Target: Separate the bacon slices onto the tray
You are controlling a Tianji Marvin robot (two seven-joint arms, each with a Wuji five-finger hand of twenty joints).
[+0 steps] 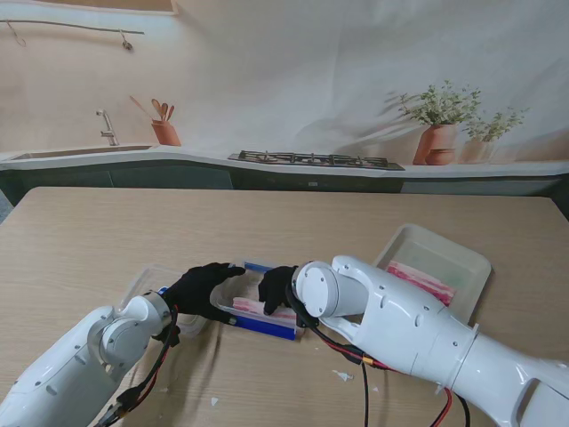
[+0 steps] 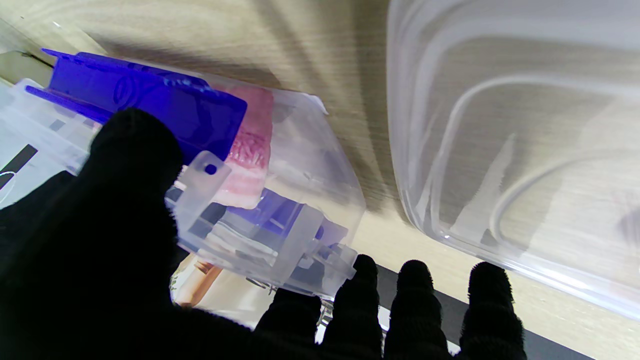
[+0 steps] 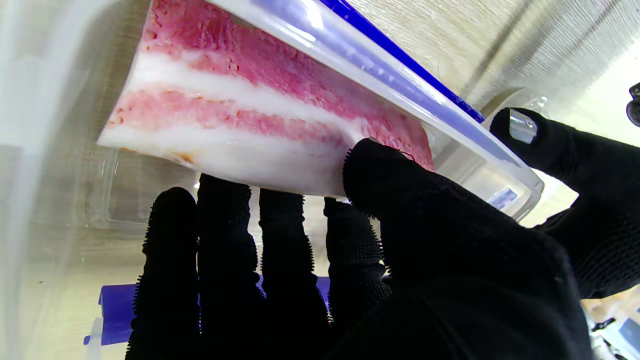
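A clear plastic container [image 1: 224,307] with blue clips sits on the table just in front of me, holding a stack of pink and white bacon [image 1: 252,307]. My left hand [image 1: 203,286] is open at its left rim, thumb over the edge by a blue clip [image 2: 150,95]. My right hand [image 1: 276,289] reaches inside. In the right wrist view its thumb [image 3: 380,170] presses on the bacon [image 3: 240,100] and the fingers [image 3: 225,215] lie on the other side, pinching it. The pale grey-white tray [image 1: 467,260] lies to the right with one bacon slice [image 1: 420,281] on it.
A clear lid or second clear container [image 2: 500,150] lies on the table by my left hand [image 1: 142,283]. Small white scraps [image 1: 342,375] dot the wood nearer to me. Red and black cables [image 1: 364,382] hang from my right arm.
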